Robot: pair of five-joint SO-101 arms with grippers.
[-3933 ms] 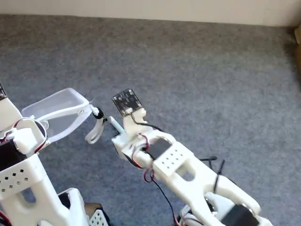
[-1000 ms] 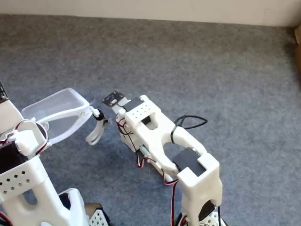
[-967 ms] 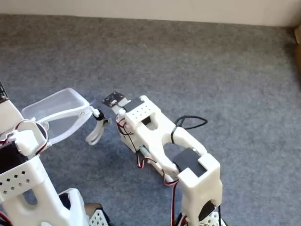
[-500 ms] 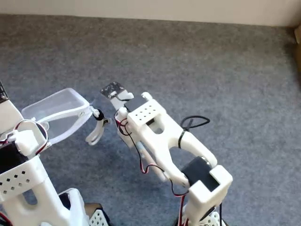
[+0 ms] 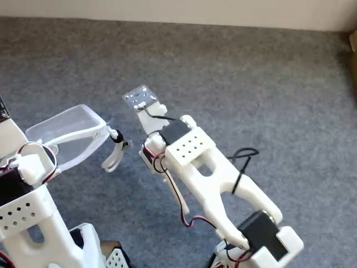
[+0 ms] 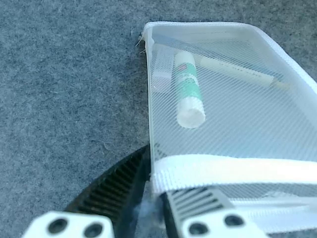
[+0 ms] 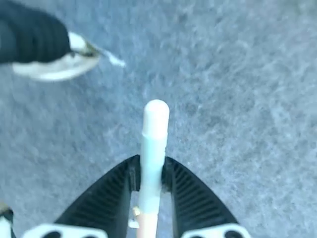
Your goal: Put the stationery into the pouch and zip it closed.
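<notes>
**Pouch** (image 6: 233, 114): translucent white mesh, zip edge trimmed with white tape. Pinched at the taped edge between the pads of the left gripper (image 6: 154, 166), jaws narrow and closed on the fabric. In the high view (image 5: 70, 127), lifted off the grey carpeted surface (image 5: 268, 84) beside the left arm (image 5: 28, 218), mouth turned toward the right arm (image 5: 195, 153).

**Contents of pouch**, seen through the mesh in the left wrist view:
- glue stick (image 6: 188, 91), white with a green label, lying lengthwise;
- small white block (image 6: 162, 69), just beside the glue stick, toward the pouch corner;
- long pale pen (image 6: 237, 72), slanted across the far side.

**Zip pull**: white cord loop (image 5: 110, 159) with a dark bead, hanging from the pouch end nearest the right arm. Also at the edge of the right wrist view (image 7: 52, 68), blurred.

**White pen** (image 7: 153, 134): rounded tip forward, clamped between the fingers of the right gripper (image 7: 149, 171), jaws narrow and closed around the barrel. Outside the pouch, held above the surface, with the tip near the zip pull but apart from it.

**Surface**: grey, short pile, under both arms.
</notes>
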